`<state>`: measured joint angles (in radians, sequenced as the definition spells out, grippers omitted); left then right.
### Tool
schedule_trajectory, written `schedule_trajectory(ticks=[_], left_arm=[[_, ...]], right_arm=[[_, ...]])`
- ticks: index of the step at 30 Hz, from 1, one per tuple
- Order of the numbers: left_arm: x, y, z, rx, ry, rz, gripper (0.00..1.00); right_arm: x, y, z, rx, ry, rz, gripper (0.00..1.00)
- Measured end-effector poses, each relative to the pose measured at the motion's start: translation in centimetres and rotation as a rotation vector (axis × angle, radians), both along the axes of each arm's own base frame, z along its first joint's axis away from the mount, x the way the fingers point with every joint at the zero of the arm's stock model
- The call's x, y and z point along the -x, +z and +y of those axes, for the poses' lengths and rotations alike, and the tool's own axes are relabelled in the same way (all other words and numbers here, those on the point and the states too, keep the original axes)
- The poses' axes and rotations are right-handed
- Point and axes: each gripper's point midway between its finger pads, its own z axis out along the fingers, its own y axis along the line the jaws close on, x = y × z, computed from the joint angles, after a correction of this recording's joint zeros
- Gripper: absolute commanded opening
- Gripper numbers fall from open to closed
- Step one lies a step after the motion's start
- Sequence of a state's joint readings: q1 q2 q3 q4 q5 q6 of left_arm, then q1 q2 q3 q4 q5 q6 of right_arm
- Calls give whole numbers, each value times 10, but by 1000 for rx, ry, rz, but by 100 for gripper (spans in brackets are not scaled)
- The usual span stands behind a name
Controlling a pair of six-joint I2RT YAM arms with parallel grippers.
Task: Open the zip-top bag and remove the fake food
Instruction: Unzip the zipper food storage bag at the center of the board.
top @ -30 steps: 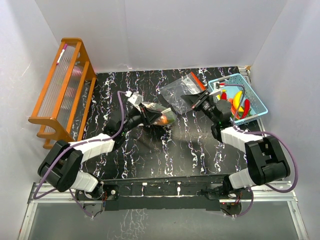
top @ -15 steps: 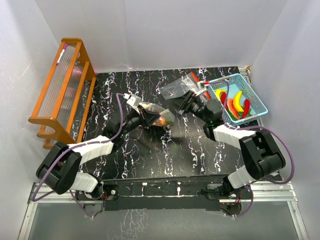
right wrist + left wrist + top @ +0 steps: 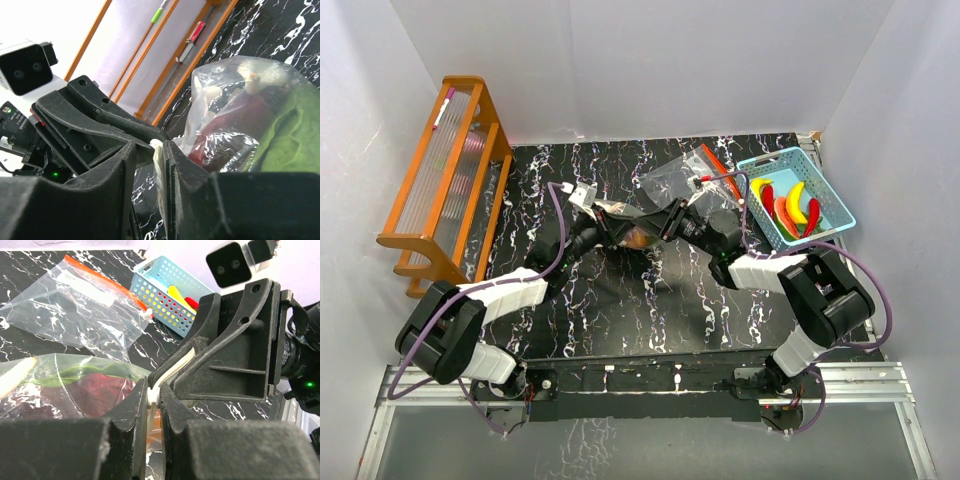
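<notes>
Now we find both arms meeting over the middle of the table, at the filled bag. Our left gripper is clamped on the bag's white lip, its fingers pressed against it from both sides. Our right gripper has come at the same lip from the opposite side. Its jaws stand narrowly apart, with the lip against one finger and a thin gap to the other. Inside the bag we see a green leafy piece and a dark red piece. An empty bag lies just behind. At the right, the basket holds a banana and chillies.
</notes>
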<state>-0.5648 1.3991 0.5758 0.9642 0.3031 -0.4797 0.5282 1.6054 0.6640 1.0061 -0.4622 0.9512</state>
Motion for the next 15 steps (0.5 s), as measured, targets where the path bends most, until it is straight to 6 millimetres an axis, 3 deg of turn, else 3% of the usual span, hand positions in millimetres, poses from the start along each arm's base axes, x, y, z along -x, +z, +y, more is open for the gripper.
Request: schedule_trajectory(ticks=[2,10,15], left_arm=[[-2,0,2,0,16,0,0],[-7,3,4,7,48,-9,0],[-5,6,5,8,46,-13,7]], right_arm=[[-1,-1,-1,3,-15,-3,8],[-6,-1,-7,26,-70,-2,8],[-8,1,-11,35,-67,-11,8]])
